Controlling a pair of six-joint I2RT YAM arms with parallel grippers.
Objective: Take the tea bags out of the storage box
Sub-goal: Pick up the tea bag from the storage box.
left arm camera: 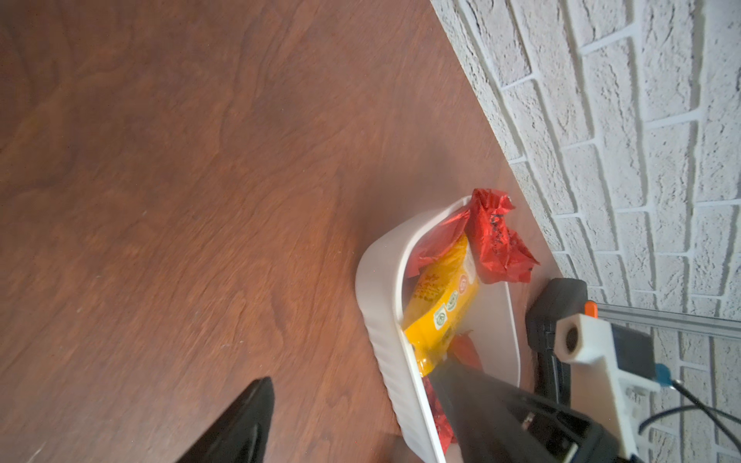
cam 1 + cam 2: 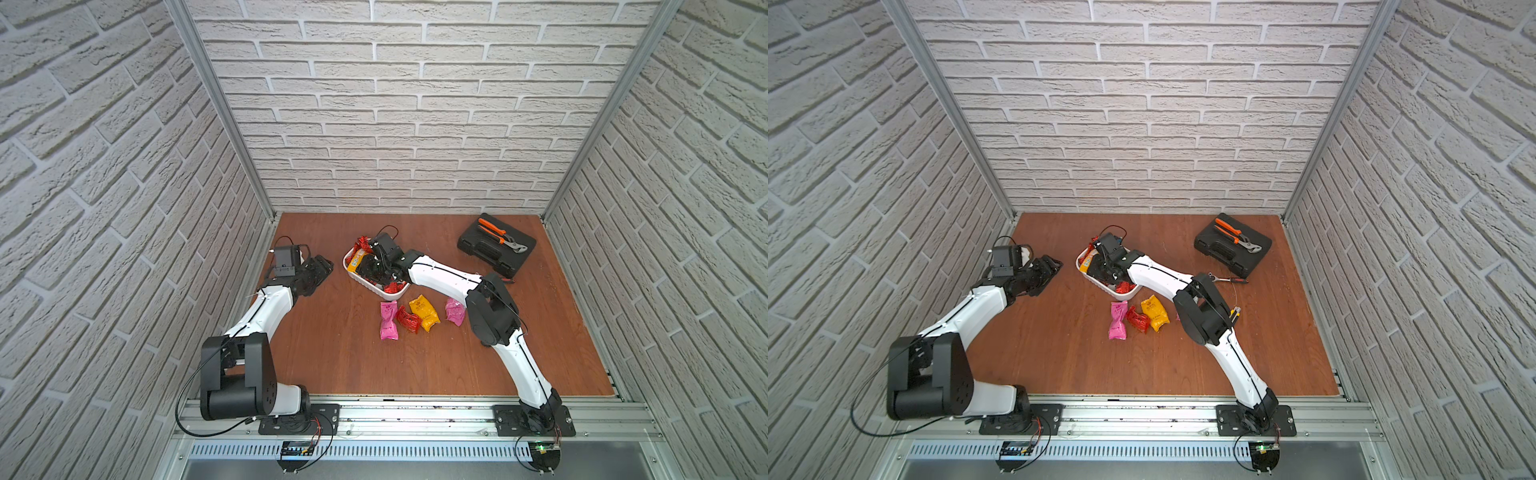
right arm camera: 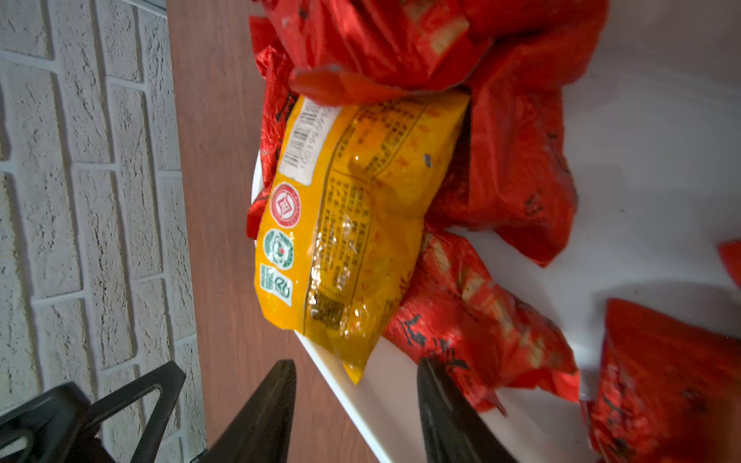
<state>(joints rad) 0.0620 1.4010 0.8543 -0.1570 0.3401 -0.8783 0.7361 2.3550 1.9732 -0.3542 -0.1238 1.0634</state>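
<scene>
Near the middle of the desk [image 2: 332, 365], a little towards the back wall, the white storage box [image 2: 390, 296] sits at an angle. Red tea bags [image 3: 513, 160] and one yellow bag [image 3: 353, 224] lie inside it, and one red bag [image 1: 497, 236] sticks up over the rim at the far corner. The right claw [image 3: 356, 362] is down at the box, jaws apart, gripping nothing. In the right wrist view the box's rim runs between its two fingers and a corner of the yellow bag lies just ahead of the tips. The left claw [image 2: 322, 268] is to the left of the box, apart from it, jaws wide and empty over bare desk. Four bags lie on the desk just in front of the box: a pink bag [image 2: 388, 326], a red one [image 2: 408, 319] and a yellow one [image 2: 424, 312] close together in a row, and a second pink bag [image 2: 455, 311] beside the right arm. At the back right is a black tool case [image 2: 496, 249] with orange-handled pliers [image 2: 498, 235] on top.
</scene>
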